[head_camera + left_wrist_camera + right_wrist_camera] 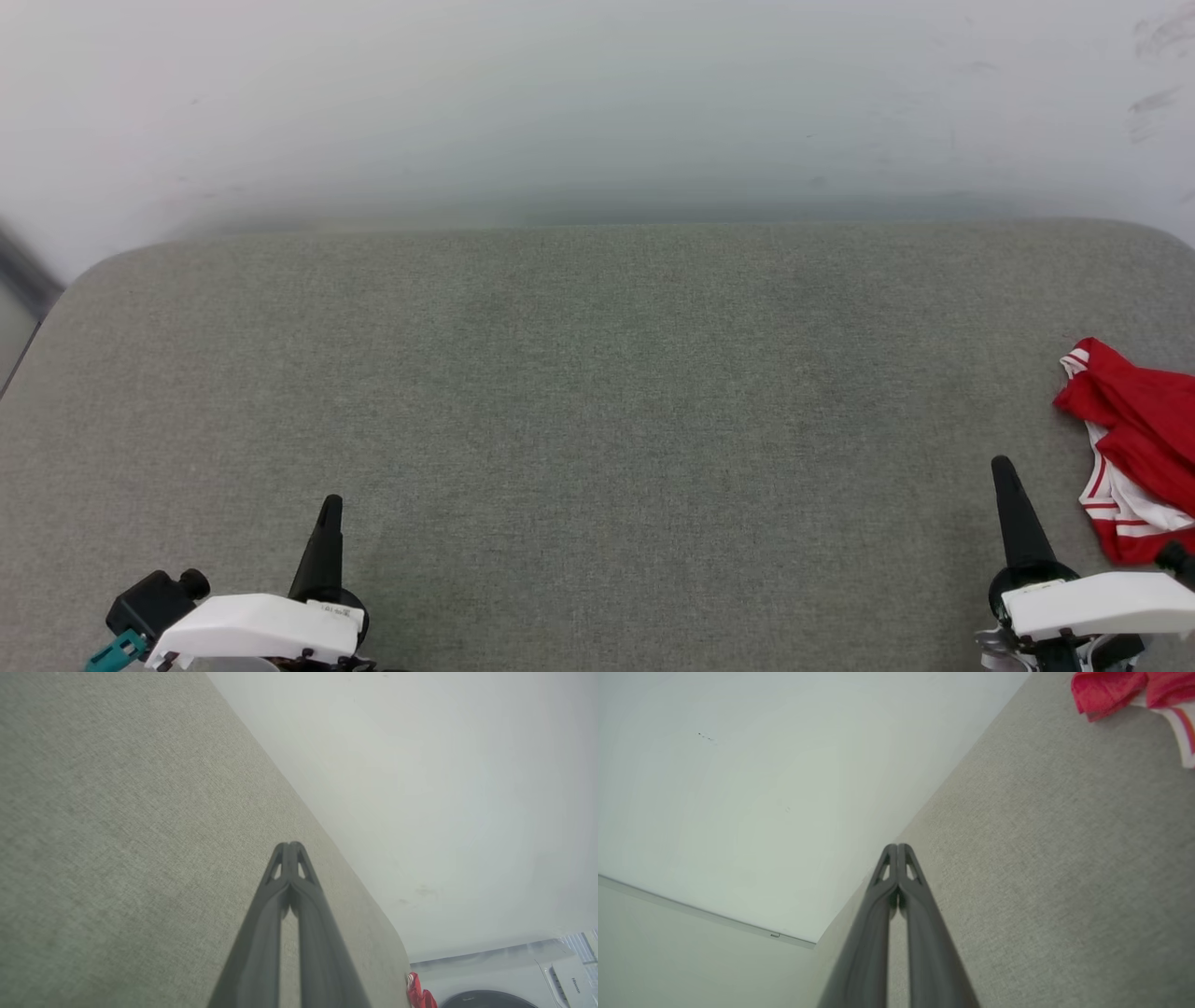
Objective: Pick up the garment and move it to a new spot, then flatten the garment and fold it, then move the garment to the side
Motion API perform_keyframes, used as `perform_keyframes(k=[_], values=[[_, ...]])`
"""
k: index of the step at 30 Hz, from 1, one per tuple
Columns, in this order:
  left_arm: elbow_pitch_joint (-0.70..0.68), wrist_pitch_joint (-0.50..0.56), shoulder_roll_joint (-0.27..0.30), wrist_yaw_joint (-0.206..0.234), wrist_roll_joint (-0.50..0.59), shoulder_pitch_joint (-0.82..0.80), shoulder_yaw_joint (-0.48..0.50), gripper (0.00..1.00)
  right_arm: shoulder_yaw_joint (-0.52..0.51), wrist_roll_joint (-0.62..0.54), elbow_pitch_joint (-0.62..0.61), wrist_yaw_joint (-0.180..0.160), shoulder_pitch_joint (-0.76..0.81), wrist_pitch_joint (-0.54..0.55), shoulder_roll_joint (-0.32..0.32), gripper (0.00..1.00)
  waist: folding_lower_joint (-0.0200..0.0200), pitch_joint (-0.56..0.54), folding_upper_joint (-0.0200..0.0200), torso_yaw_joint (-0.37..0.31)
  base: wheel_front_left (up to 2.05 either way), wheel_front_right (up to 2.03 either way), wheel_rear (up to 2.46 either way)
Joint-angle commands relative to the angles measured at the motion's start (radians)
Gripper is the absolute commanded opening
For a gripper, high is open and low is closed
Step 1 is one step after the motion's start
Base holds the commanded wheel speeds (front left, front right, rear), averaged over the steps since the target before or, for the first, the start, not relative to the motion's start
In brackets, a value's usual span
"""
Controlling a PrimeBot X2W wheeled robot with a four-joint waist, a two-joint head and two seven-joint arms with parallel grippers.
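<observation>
Our left hand (pixel 330 509) and right hand (pixel 1003 467), both pressed together and empty, sit over the table (pixel 597 392); the red shirt (pixel 1134 411) lies crumpled at its right edge, where a clumsy pinch could drag it off.

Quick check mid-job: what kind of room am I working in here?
Likely a laundry or test room indoors: a grey fabric-covered table against a plain white wall, a white front-loading washer-like appliance beyond its corner, and a crumpled red garment at the table's right edge.
</observation>
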Motion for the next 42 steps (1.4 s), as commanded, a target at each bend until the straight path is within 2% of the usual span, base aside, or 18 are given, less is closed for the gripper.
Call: perform_keyframes(k=[1,42], values=[[-0.006,0.005,0.001,-0.007,-0.021,-0.024,0.004,0.0,-0.002,0.022,-0.006,0.0,-0.023,0.003,-0.008,0.0,0.0,0.0,0.0,0.0,0.0,0.0,0.0],[0.035,0.104,0.002,-0.039,-0.419,-0.084,0.033,0.0,-0.017,0.401,0.04,0.0,-0.074,0.106,-0.005,0.0,0.0,-0.007,0.0,-0.011,0.0,0.0,0.0]])
